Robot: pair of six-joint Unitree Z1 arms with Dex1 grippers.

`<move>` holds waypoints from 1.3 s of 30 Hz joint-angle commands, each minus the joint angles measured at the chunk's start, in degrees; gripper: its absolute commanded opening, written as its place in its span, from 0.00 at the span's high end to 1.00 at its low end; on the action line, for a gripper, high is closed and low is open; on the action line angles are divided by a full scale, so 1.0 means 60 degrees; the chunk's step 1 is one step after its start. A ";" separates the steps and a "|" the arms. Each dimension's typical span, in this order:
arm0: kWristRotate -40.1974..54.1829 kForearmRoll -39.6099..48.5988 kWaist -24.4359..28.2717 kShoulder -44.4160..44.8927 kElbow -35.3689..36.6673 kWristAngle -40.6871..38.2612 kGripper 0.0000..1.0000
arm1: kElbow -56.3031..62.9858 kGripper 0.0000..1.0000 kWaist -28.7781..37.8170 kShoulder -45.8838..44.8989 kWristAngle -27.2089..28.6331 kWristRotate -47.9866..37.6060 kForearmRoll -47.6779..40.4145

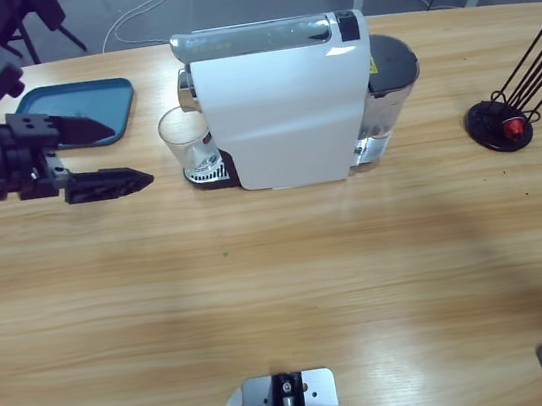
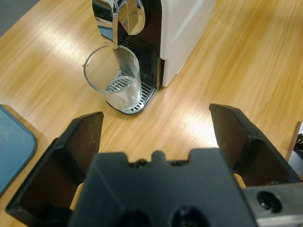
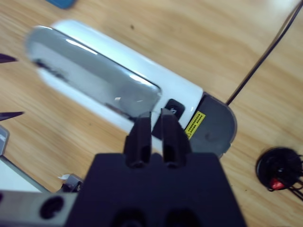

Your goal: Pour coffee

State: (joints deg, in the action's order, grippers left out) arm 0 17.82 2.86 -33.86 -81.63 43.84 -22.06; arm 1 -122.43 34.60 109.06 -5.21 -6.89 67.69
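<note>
a: where is the left hand standing, and in what state?

b: the left hand is reaching in from the surface's left edge, jaws spread wide apart and holding nothing. it is pointing along the surface toward the clear glass tumbler, which is sitting on the drip grille under the chrome spout of the white capsule coffee machine. in the left wrist view the tumbler is lying straight ahead of the hand, slightly left of centre, near but not touching.

a: and the right hand?

b: the right hand is hovering above the machine's silver top lever, jaws drawn close together with only a narrow slit between them, gripping nothing. the high view shows only a dark blur at the top edge above the machine, probably this arm.

a: where is the coffee?

b: no brown liquid is showing. the tumbler is looking empty, so the coffee is judged not yet dispensed.

a: what relation is governing the next move?

b: the tumbler is standing upright, and the left hand's open gap is facing it side-on, so the left arm is the nearer for any grasp. the blue tray is lying just behind that hand. a capsule holder is standing well apart on the right.
</note>
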 commanded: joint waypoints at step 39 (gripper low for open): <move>-0.0305 -0.0036 -0.0172 0.0005 -0.0172 0.0053 0.03 | 0.1902 0.00 0.0254 -0.1876 0.0449 -0.0548 -0.0017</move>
State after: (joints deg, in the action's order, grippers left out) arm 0 17.18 2.85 -34.10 -81.57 43.84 -22.06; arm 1 -114.21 35.58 102.12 -2.78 -9.56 67.69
